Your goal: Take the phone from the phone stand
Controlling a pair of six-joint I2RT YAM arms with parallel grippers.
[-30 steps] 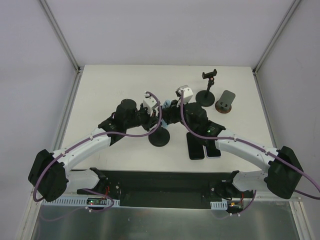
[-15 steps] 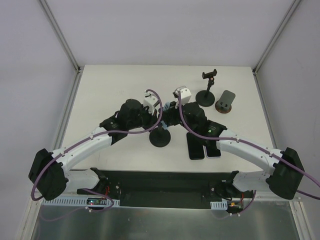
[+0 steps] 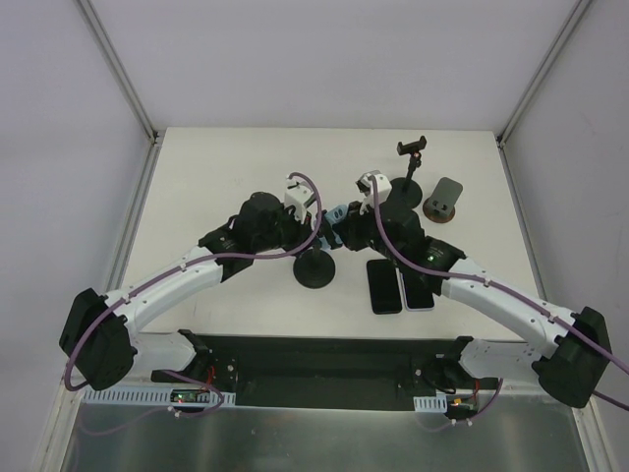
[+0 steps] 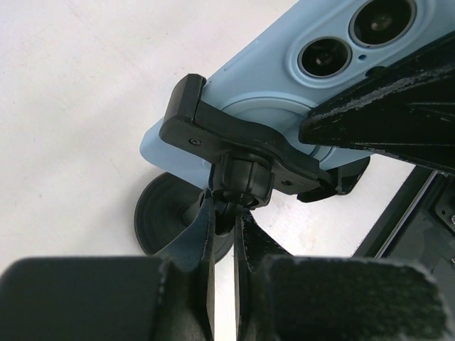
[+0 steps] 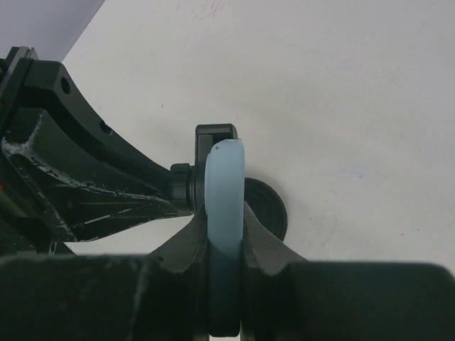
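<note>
**Top external view: phone (image 3: 333, 213) sits in the phone stand (image 3: 315, 268), both claws clenched**

The 2 arms meet over the middle of the white table (image 3: 216, 187). The left claw (image 3: 314, 234) comes in from the left and the right claw (image 3: 344, 224) from the right, with the light blue phone between them above the stand's round black base.

In the left wrist view, the left claw (image 4: 226, 213) is clamped on the stand's thin stem just below the ball joint. In the right wrist view, the right claw (image 5: 225, 238) grips the phone by its edge, 1 finger on each face. The stand's clamp wraps the phone's back.

Just right of the base, 2 dark phones (image 3: 385, 286) lie flat side by side. A second stand (image 3: 411, 175) and a grey holder (image 3: 444, 200) are at the far right.
</note>
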